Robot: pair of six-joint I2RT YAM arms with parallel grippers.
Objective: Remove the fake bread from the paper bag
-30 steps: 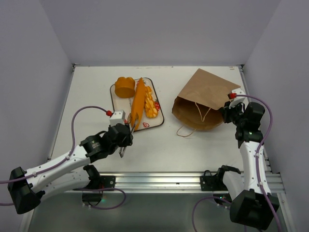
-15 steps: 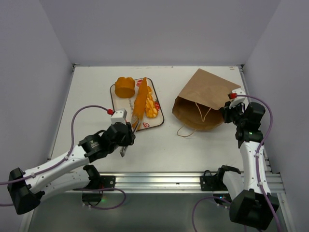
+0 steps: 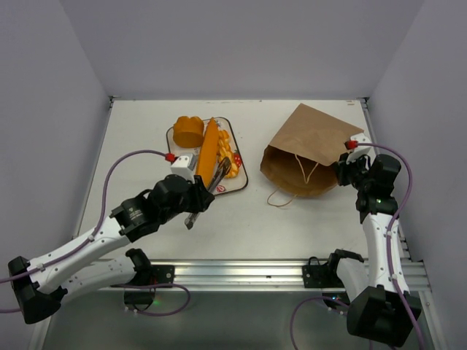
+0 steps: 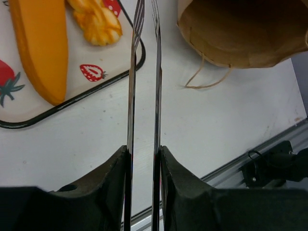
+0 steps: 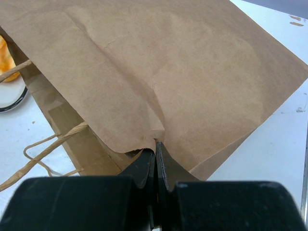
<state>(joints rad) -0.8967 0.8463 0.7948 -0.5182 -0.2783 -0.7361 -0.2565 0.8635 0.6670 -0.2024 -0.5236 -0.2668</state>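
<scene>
Three pieces of fake bread lie on the strawberry tray [image 3: 228,187]: a long baguette [image 3: 209,148] [image 4: 41,48], a round bun [image 3: 187,131] and a braided loaf [image 3: 230,159] [image 4: 96,21]. My left gripper [image 3: 203,195] [image 4: 143,155] is shut on silver tongs [image 4: 144,86]. Nothing is between the tongs' narrow-set tips, which hang over the tray's right rim [image 4: 72,98] beside the loaf. The paper bag [image 3: 310,146] [image 4: 240,33] [image 5: 159,72] lies on its side, mouth toward the tray, its inside dark. My right gripper [image 3: 343,168] [image 5: 155,147] is shut on the bag's upper edge.
One of the bag's twisted loop handles [image 3: 281,197] [image 4: 202,79] trails on the white table between bag and tray. Grey walls close in the table at the left, back and right. A metal rail [image 3: 241,273] runs along the near edge.
The baguette has settled flat on the tray and is free of the tongs. My left arm has swung right and forward, and the tongs have narrowed. The right arm has not moved.
</scene>
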